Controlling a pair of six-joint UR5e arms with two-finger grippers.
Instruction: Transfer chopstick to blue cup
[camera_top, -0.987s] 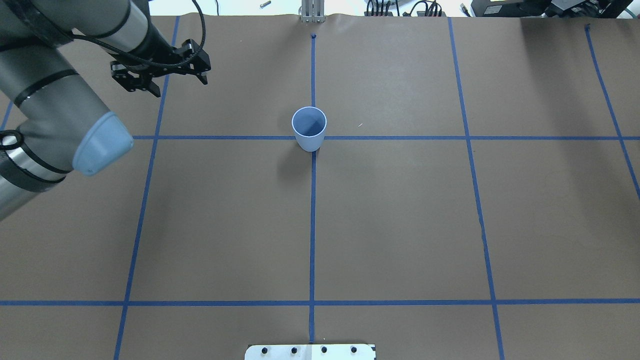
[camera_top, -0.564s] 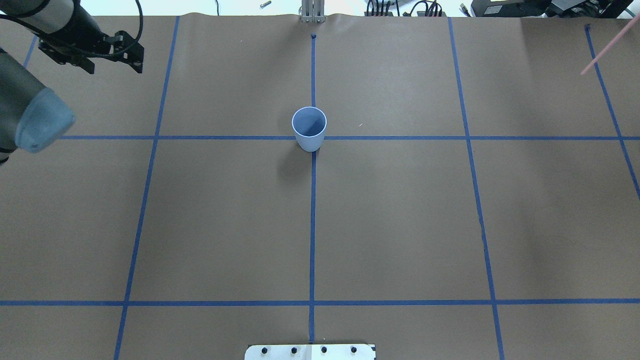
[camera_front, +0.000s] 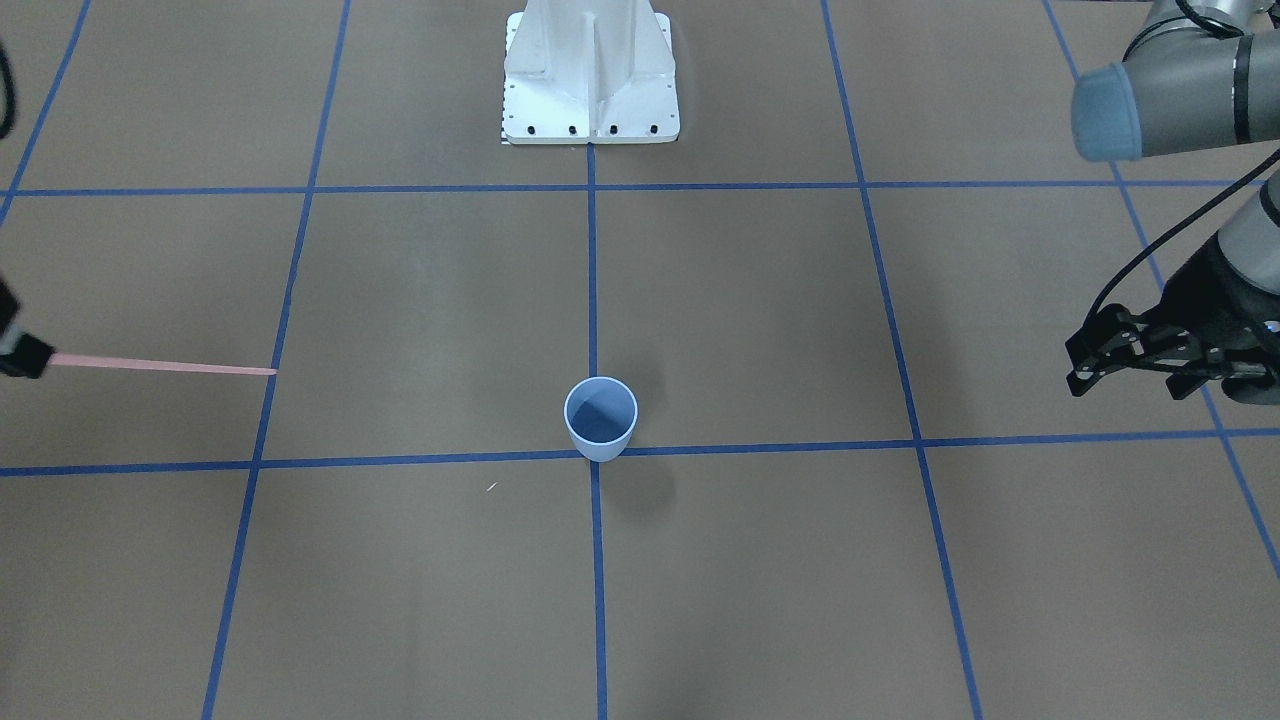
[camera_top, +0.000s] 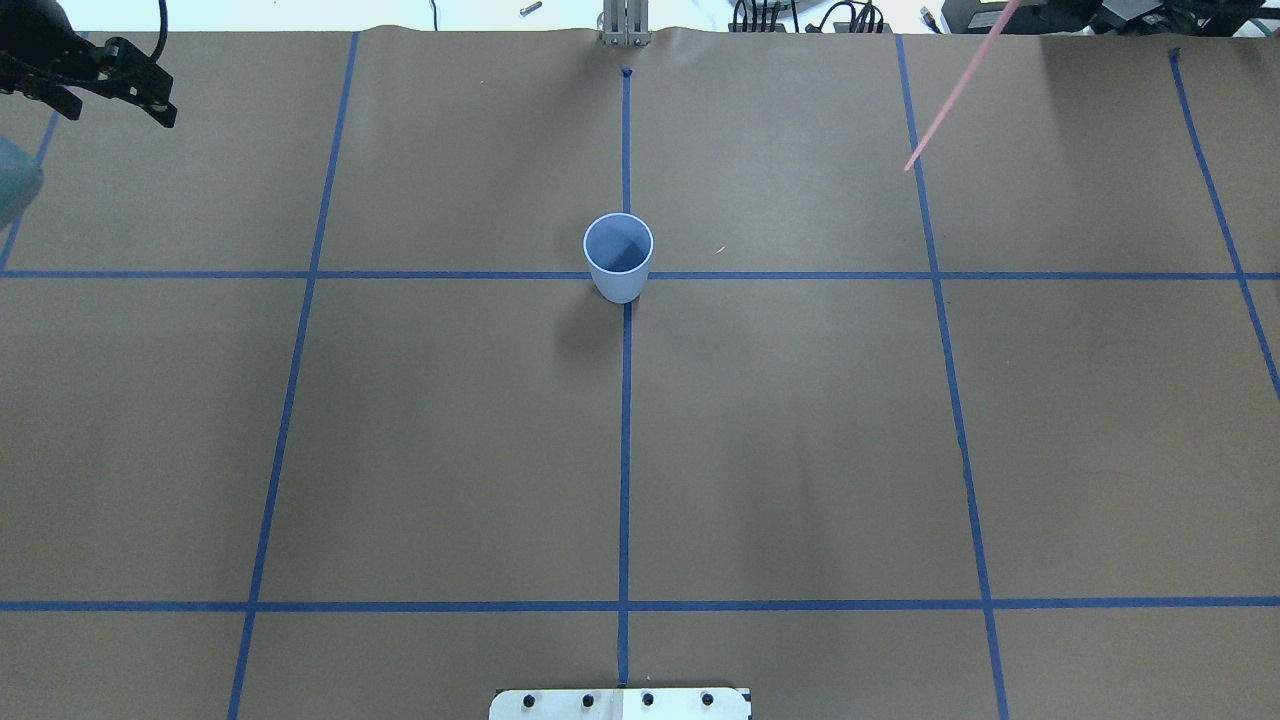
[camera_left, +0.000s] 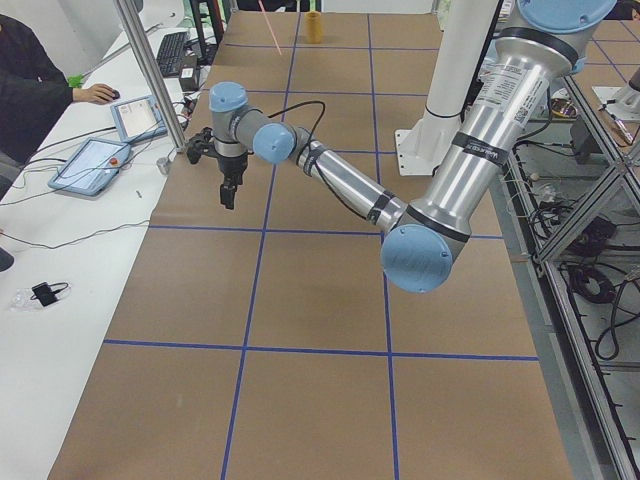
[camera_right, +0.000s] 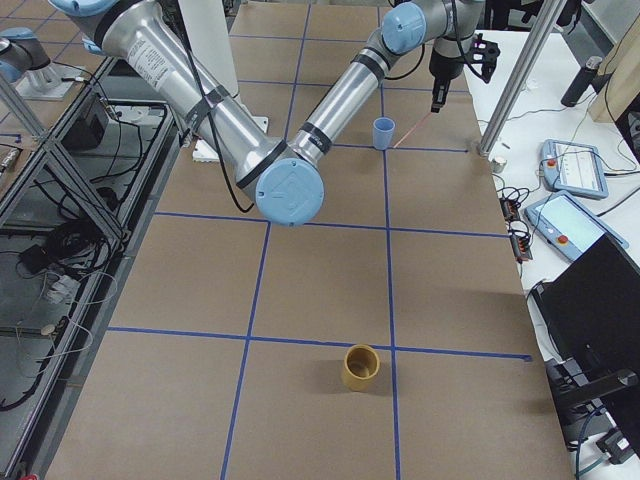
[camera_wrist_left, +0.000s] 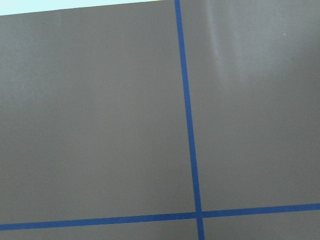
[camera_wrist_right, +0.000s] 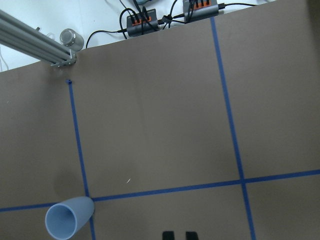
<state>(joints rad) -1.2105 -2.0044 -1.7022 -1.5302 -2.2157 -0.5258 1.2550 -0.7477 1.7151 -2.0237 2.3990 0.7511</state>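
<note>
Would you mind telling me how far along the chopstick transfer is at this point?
Done: the right end effector grips the chopstick by one end. In hand: the stick hangs in the air, well to the side of the blue cup. Left: bring its free tip over the cup's empty mouth and drop it in.

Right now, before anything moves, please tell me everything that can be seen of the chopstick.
The chopstick is a thin, straight, pale pink stick, plain and smooth-looking; I cannot tell its material. One end sits between the jaws of the right gripper, at the left edge of the front-facing view. The rest juts out free toward the table's middle, in the air above the brown paper, and touches nothing else. Its free tip is well short of the blue cup, which stands upright.
</note>
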